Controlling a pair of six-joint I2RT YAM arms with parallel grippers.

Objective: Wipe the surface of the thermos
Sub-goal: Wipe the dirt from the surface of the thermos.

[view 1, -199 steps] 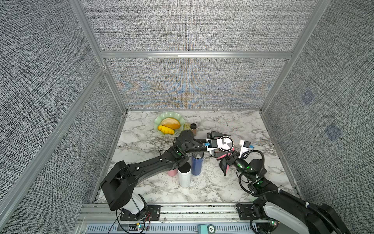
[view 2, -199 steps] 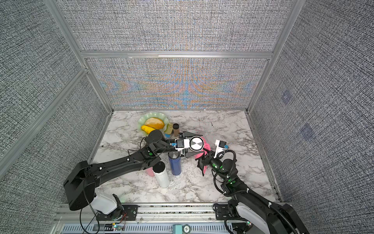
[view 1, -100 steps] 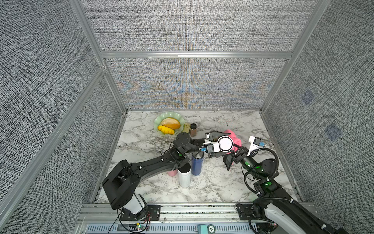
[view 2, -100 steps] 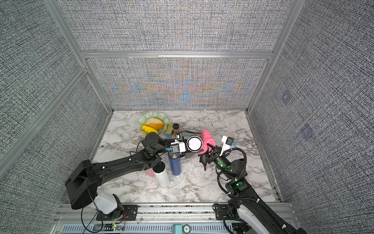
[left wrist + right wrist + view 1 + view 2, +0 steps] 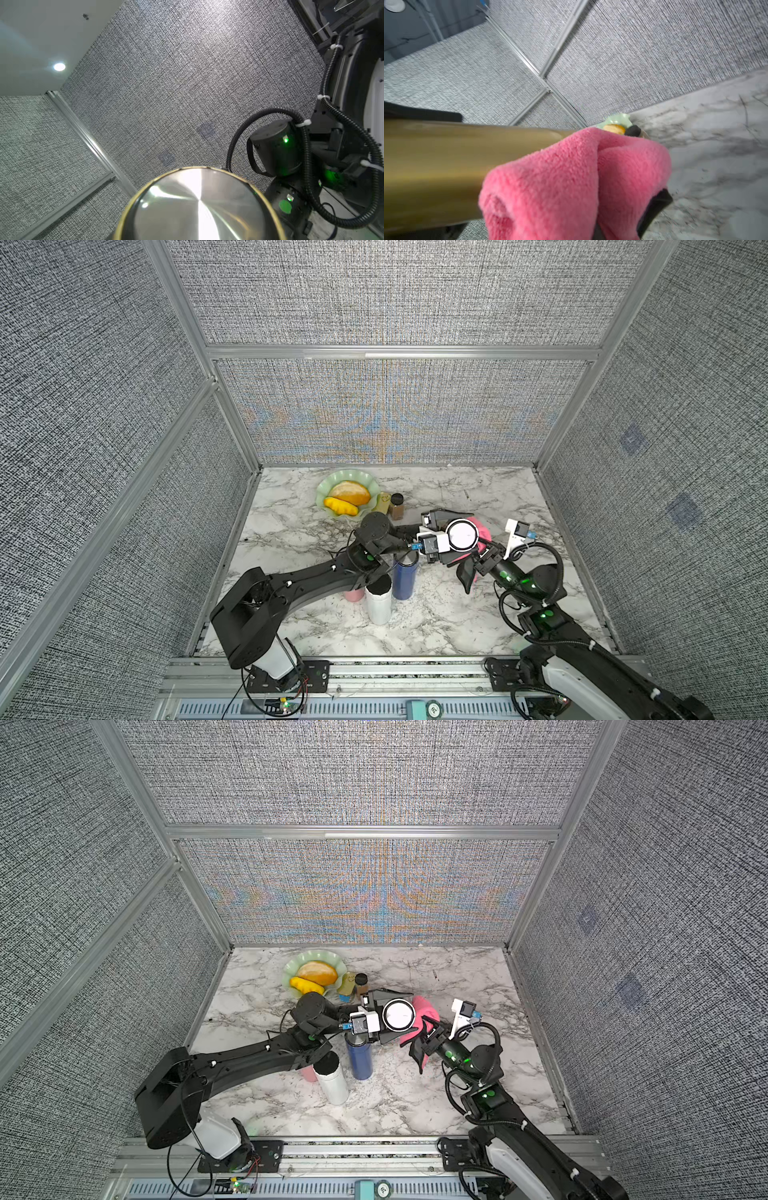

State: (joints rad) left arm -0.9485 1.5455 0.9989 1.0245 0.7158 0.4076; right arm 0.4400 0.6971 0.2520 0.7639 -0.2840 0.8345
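The thermos [image 5: 462,534] is gold with a shiny steel end turned up toward the top views. It hangs above the table, and my left gripper [image 5: 445,537] is shut on its body. That steel end [image 5: 199,205] shows at the bottom middle of the left wrist view and hides the jaws. A pink cloth [image 5: 483,526] lies against the thermos's far right side, with my right gripper [image 5: 478,562] shut on it. In the right wrist view the cloth [image 5: 581,176] wraps onto the gold body [image 5: 446,162], and one black finger [image 5: 656,204] shows beside it.
A blue bottle [image 5: 405,578], a white bottle [image 5: 379,601] and a pink cup [image 5: 353,595] stand under the left arm. A green plate [image 5: 326,495] of fruit and a small dark-capped jar [image 5: 397,506] sit at the back. Fabric walls enclose the marble table [image 5: 457,626].
My right gripper has carried the pink cloth from the near side of the thermos up and round to its far right side. The left gripper and the thermos have hardly moved.
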